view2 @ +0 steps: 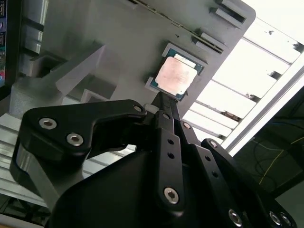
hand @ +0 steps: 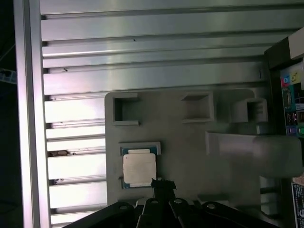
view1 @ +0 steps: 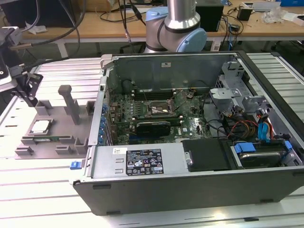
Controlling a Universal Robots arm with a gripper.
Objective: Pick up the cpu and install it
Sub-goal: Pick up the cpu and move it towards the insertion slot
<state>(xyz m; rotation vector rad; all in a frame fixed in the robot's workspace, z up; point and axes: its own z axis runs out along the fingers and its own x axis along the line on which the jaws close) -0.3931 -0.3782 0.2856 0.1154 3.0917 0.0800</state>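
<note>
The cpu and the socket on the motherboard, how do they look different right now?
The cpu lies on the grey tray, outside the computer case; the socket sits on the motherboard inside it. The cpu has a pale, shiny metal top; the socket is dark with a metal frame. Both are square and lie flat.

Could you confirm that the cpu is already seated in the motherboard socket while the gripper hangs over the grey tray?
Not quite: the cpu lies in a recess of the grey tray, as both wrist views show. The gripper does hang over that tray.
</note>
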